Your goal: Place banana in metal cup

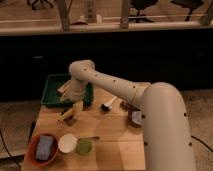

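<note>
The banana [65, 116] is a small yellow curved shape lying on the wooden table [110, 135], just in front of the green tray. My gripper [75, 107] hangs down from the arm's wrist above and behind the banana, not touching it. The metal cup [133, 119] stands at the right side of the table, partly hidden behind my large white forearm [155, 110].
A green tray [54, 90] sits at the table's back left. A red bowl [36, 155] holding a grey-blue object, a white cup [67, 143] and a green cup [84, 146] stand along the front left. A small white-headed tool [107, 105] lies mid-table.
</note>
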